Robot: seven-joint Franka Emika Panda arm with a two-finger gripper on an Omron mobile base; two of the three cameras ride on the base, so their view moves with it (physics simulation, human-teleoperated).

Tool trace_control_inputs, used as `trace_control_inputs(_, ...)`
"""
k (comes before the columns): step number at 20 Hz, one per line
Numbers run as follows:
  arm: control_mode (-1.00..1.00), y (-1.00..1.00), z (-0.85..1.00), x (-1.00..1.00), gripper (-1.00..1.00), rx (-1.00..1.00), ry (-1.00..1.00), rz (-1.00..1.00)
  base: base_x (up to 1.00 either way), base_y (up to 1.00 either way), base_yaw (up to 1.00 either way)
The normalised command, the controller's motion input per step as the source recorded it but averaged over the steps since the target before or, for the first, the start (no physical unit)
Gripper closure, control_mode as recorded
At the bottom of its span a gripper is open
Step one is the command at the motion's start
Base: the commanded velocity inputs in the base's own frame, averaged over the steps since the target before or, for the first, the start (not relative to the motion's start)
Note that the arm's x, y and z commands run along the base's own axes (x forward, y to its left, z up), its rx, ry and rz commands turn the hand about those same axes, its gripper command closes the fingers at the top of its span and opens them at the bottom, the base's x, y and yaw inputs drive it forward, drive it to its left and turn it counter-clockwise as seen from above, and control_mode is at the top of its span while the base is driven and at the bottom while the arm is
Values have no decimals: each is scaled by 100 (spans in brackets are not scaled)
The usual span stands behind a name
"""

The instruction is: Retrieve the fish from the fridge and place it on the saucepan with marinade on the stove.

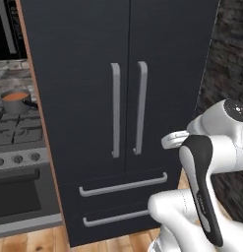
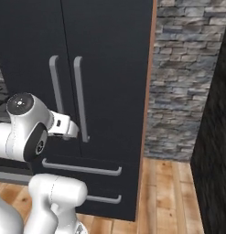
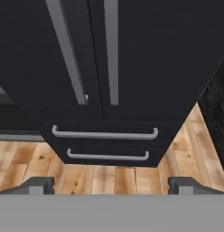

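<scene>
The tall black fridge (image 1: pixel 88 98) stands straight ahead with both doors closed, its two long grey handles (image 1: pixel 115 110) side by side at the centre. The fish is hidden. Left of the fridge, the small grey saucepan (image 1: pixel 15 105) sits on the stove (image 1: pixel 19 130) at the back, holding orange-red marinade (image 1: pixel 15 97). In the hand view my gripper (image 3: pixel 112 186) is open, its fingertips (image 3: pixel 41 183) far apart with nothing between them, pointed at the fridge's (image 3: pixel 168 54) lower doors and drawers from a short distance.
Two drawers with grey bar handles (image 3: pixel 104 133) sit under the fridge doors. The stove has round knobs (image 1: pixel 17 159) and an oven door (image 1: pixel 15 197). A stone wall (image 2: pixel 178 91) stands right of the fridge, with a dark panel (image 2: pixel 215 160) nearer. The floor (image 3: pixel 109 179) is wooden.
</scene>
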Motion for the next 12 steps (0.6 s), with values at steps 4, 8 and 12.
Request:
trace_control_inputs(4,100,0,0,0,-100,0,0,0,-21,33,0)
trace_control_inputs(8,100,0,0,0,-100,0,0,0,-7,46,0)
trace_control_inputs(12,100,0,0,0,-100,0,0,0,0,1,0)
